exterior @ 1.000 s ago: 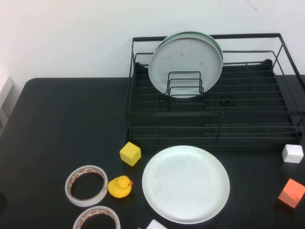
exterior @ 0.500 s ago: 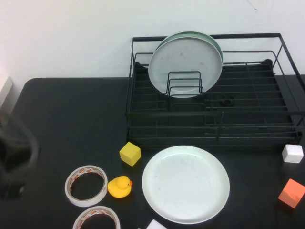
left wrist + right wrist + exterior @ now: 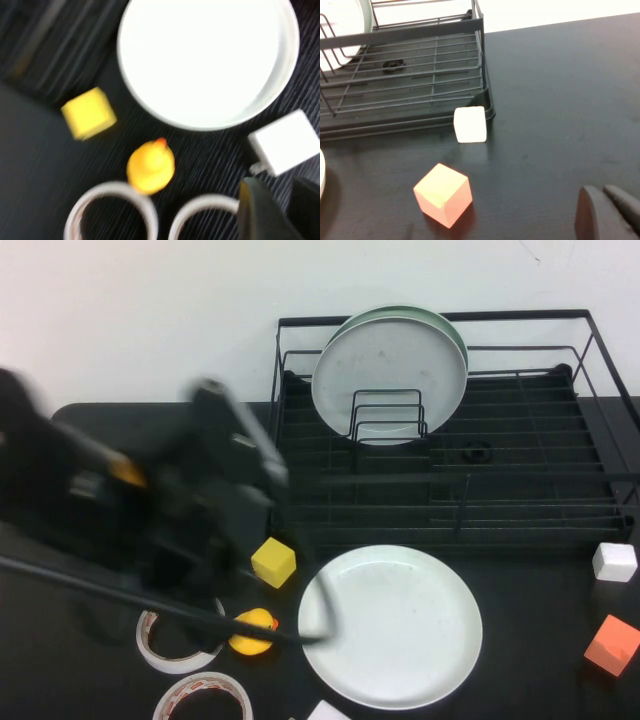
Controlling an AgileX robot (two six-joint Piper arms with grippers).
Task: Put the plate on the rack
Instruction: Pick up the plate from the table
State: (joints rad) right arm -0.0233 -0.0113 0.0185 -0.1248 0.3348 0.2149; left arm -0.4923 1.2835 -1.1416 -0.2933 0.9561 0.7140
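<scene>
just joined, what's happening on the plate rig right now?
The left arm is sweeping in over the table's left side; its left gripper hangs above the tape rolls, near the yellow rubber duck. The glossy white round plate lies flat and untouched in front of the black wire dish rack, which already holds two upright plates. The right gripper hovers well above the table's right side, near the orange cube. Nothing is grasped yet.
</scene>
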